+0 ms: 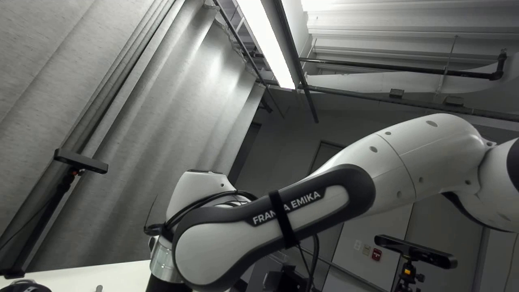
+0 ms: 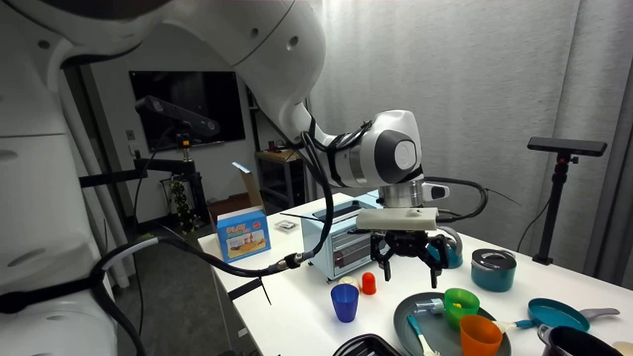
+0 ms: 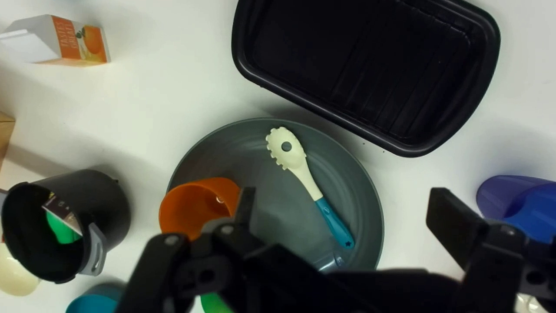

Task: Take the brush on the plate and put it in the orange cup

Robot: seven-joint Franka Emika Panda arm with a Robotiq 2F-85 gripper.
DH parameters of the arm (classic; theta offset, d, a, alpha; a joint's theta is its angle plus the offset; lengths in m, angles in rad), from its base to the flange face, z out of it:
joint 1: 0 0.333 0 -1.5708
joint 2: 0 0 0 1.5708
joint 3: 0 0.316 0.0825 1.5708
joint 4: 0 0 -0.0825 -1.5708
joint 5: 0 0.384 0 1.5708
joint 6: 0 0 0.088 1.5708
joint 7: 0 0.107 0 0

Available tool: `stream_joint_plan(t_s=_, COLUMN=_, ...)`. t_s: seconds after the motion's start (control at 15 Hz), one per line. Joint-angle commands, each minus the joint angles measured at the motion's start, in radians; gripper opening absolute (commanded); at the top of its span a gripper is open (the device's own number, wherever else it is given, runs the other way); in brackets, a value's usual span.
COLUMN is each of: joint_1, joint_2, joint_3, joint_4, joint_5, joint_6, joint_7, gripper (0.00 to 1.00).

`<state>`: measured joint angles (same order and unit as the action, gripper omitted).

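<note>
The brush, a utensil with a cream toothed head and teal handle, lies on the grey plate (image 3: pixel 269 152). It shows in the wrist view (image 3: pixel 312 184) and in an exterior view (image 2: pixel 420 337). The orange cup (image 3: pixel 191 208) stands on the plate at its left side in the wrist view; it also shows in an exterior view (image 2: pixel 479 336). My gripper (image 2: pixel 410 280) is open and empty, in the air above the plate. In the wrist view the brush handle lies between the spread fingers (image 3: pixel 343 195). The robot hides part of the plate there.
A green cup (image 2: pixel 461 306) and a small clear object (image 2: pixel 429 306) share the plate. A black tray (image 3: pixel 365 65), blue cup (image 2: pixel 344 302), black pot (image 3: pixel 100 200) and juice carton (image 3: pixel 65 41) stand around it. A toaster oven (image 2: pixel 321 242) stands behind.
</note>
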<state>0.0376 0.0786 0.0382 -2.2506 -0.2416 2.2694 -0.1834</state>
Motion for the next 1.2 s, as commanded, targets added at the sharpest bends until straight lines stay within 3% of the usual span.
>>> stream_joint_plan(t_s=0.0, joint_1=-0.011, joint_2=0.081, joint_3=-0.01, joint_4=0.05, joint_5=-0.016, joint_6=0.046, joint_7=-0.05, gripper=1.0)
stream_joint_plan(t_s=0.8, joint_1=-0.03, joint_2=0.287, joint_3=-0.01, joint_4=0.219, joint_5=0.004, joint_6=0.085, joint_7=-0.147, gripper=1.0)
stream_joint_plan(t_s=1.13, joint_1=-0.022, joint_2=0.281, joint_3=-0.01, joint_4=0.205, joint_5=-0.001, joint_6=0.071, joint_7=-0.116, gripper=1.0)
